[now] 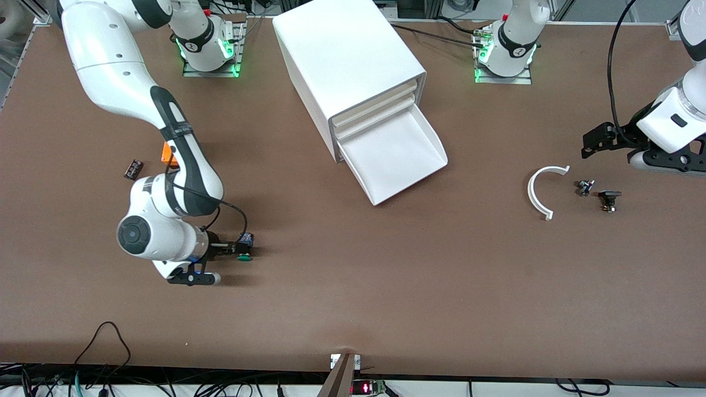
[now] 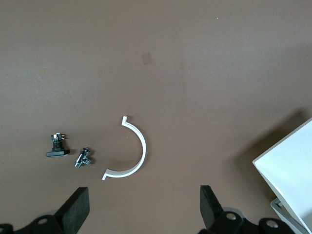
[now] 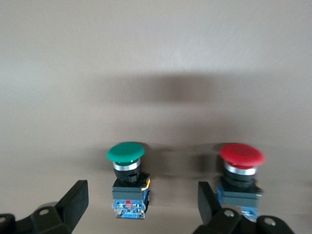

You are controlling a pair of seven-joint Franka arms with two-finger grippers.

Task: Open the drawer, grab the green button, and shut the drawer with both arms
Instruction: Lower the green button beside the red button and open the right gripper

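Note:
The green-capped button point(image 3: 127, 178) point(image 1: 244, 256) rests on the brown table below the fingers of my right gripper point(image 3: 141, 197) point(image 1: 233, 252), which is open and not touching it. This spot is toward the right arm's end, nearer the front camera than the cabinet. The drawer point(image 1: 397, 160), lowest of the white cabinet point(image 1: 347, 60), stands pulled out and looks empty. My left gripper point(image 2: 144, 202) point(image 1: 593, 144) hangs open over bare table at the left arm's end, holding nothing.
A red-capped button point(image 3: 241, 168) lies below one right finger. An orange part point(image 1: 168, 154) and a small dark component point(image 1: 133, 169) lie by the right arm. A white arc point(image 1: 538, 193) point(image 2: 131, 156), a metal fitting point(image 1: 584, 187) and a black part point(image 1: 609, 198) lie below the left gripper.

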